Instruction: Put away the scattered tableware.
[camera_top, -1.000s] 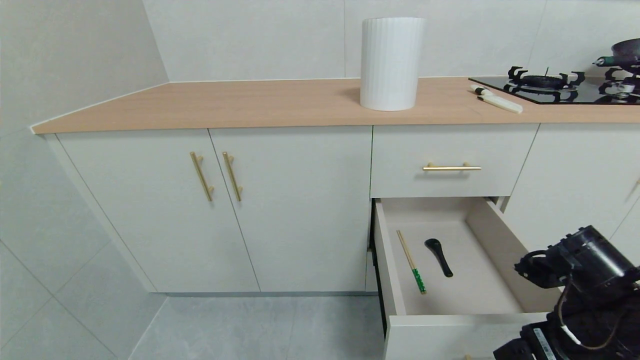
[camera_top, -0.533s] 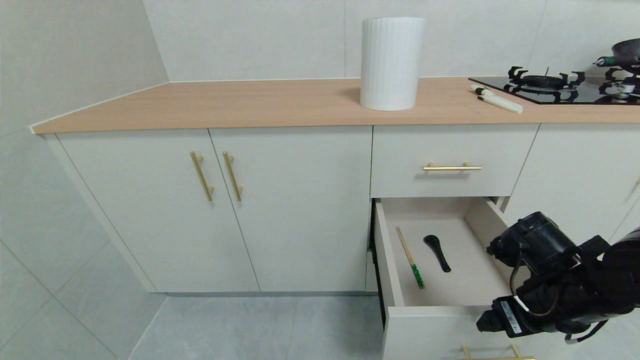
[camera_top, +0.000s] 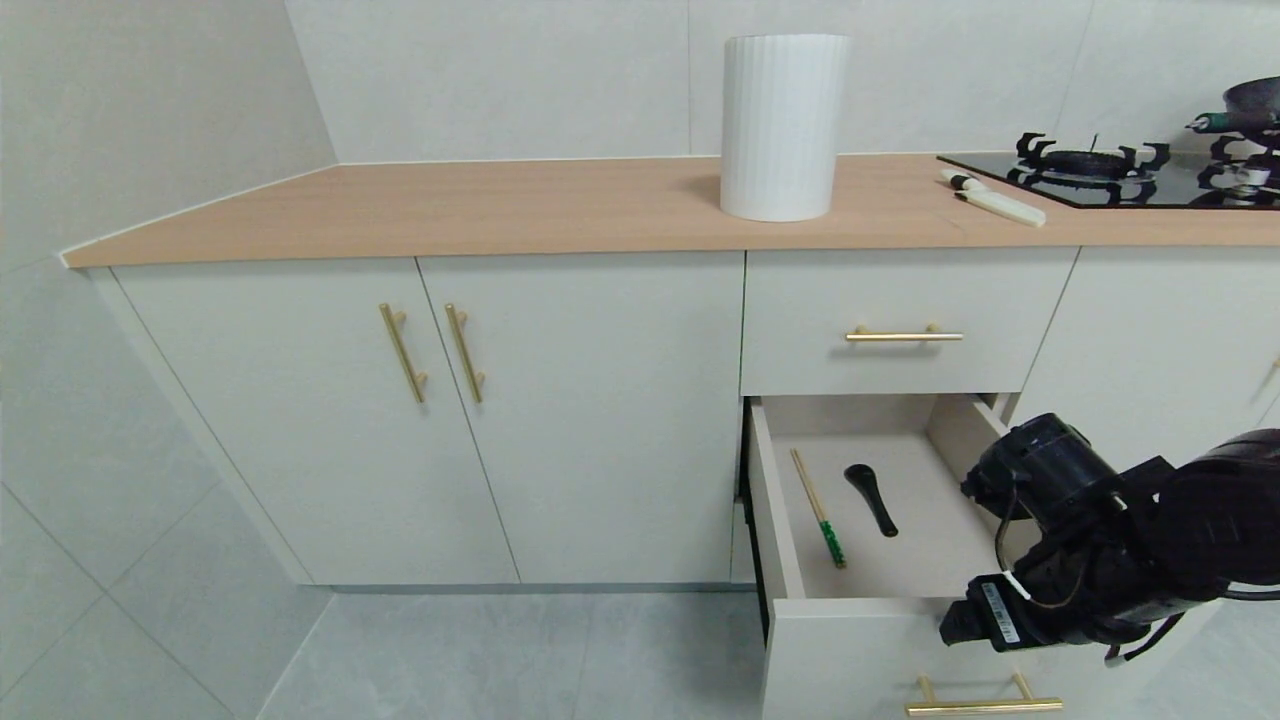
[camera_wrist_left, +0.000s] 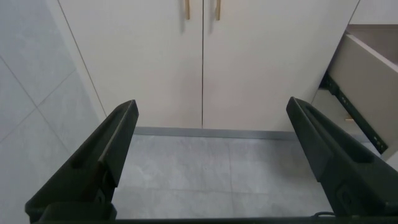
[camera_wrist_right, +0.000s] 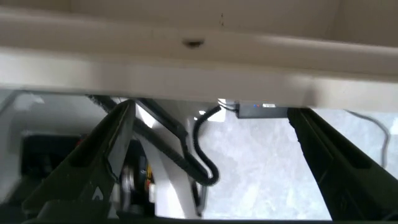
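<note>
Counter (camera_top: 500, 205): a wooden top run over pale cupboards, with a gas hob (camera_top: 1100, 170) set in at its right end.

Lower drawer (camera_top: 778, 500): pulled out below a shut upper drawer. It is judged to be the storage place, and it remains to be pushed shut.

Ribbed white cylinder (camera_top: 783, 125): stood upright on the counter, above the drawers.

Right tool (camera_wrist_right: 211, 115): fingers spread, nothing gripped. It is held at the drawer's front panel towards the right end. A pale panel edge is seen just beyond the fingertips, but contact cannot be told.

Left tool (camera_wrist_left: 211, 106): released and empty, held low over the floor and facing the cupboard doors.

Black spoon (camera_top: 872, 498): laid flat on the drawer floor, and counted as put away. It is placed apart from the right tool, inside the drawer and to the tool's left.

Chopsticks (camera_top: 818, 520): laid together beside the spoon, nearer the drawer's left wall. They are likewise counted as put away and are well apart from both tools.

White utensils (camera_top: 995, 200): left on the counter just beside the hob, far above both tools. They are possibly still to be stored.
</note>
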